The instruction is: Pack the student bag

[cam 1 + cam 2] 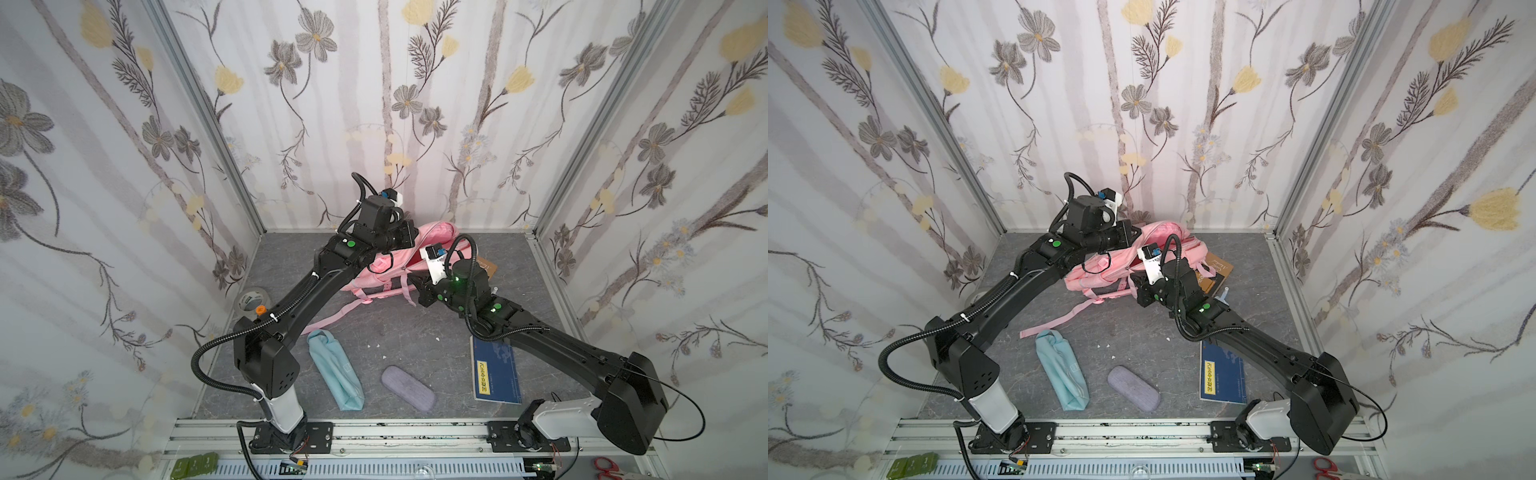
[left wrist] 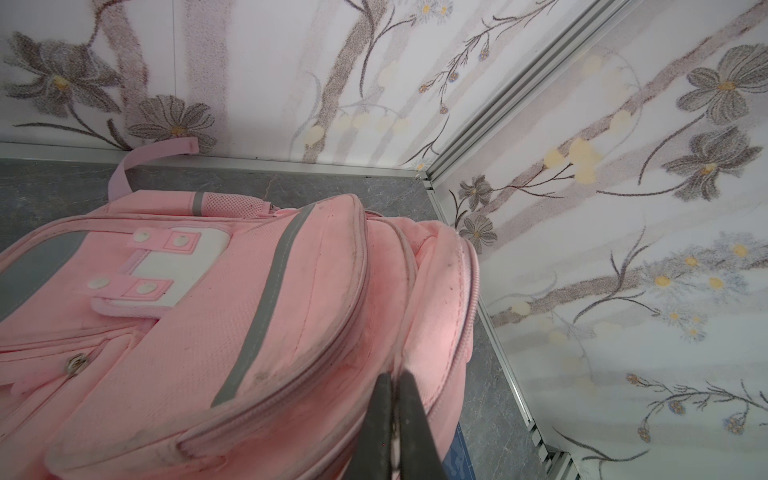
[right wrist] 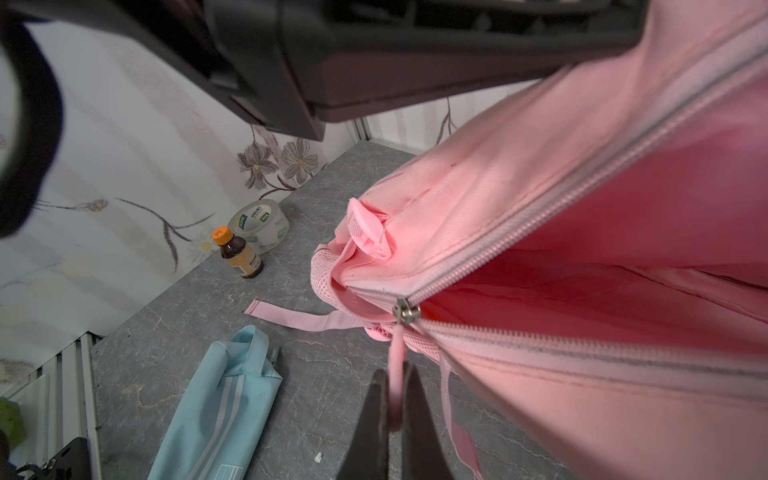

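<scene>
The student bag (image 1: 440,232) sits at the back of the table (image 1: 415,332), close to the rear wall, between the two arms in both top views; both pincers are on it. The right gripper (image 3: 392,374) is clamped narrow on the pink pull tab (image 3: 397,353) hanging from the zip slider (image 3: 406,311); the tab runs straight from slider to fingertips. The slider lies directly ahead of that pincer, and the parted zip track stretches away from it along the bag's long edge, red lining showing in the gap; so the main compartment looks open. The left gripper (image 2: 397,374) is pinched tight on the bag's upper rim beside a zip seam; whether it has a tab or only a fold of cloth I cannot tell. Any further pull should follow the line of the track, with the left arm steadying the bag. The teal pouch (image 1: 334,370) lies nearer the left arm; the blue book (image 1: 496,370) nearer the right.
</scene>
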